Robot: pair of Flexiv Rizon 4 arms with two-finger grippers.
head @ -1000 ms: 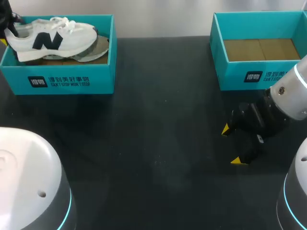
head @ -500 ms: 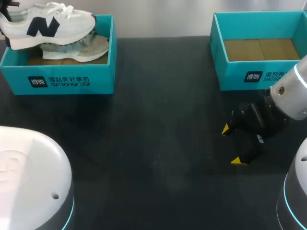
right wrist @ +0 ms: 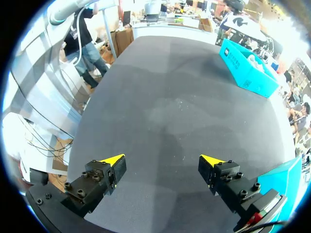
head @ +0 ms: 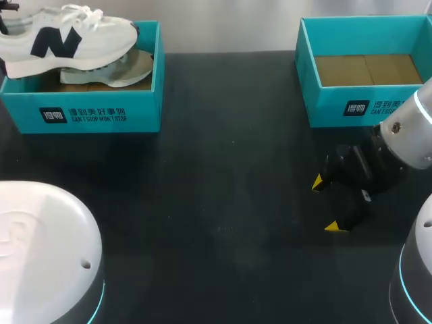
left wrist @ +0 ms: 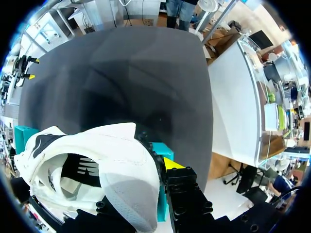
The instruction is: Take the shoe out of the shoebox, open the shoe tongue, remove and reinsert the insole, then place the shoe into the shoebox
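Since our left claw (left wrist: pixel 146 182) is pinching the heel end of the white shoe (head: pixel 67 40), we'd say step one is about halfway there. The shoe hangs lifted over the teal shoebox (head: pixel 88 111) but isn't out on the bench (head: pixel 223 202) yet. Our right claw (head: pixel 327 204) sits spread wide and empty above the bench, well apart from the shoe. Opening the tongue, insole out and back in, and reboxing all look left to do.

Left pincer (left wrist: pixel 156 175) clamped tight, right pincer (head: pixel 326 204) spread open.
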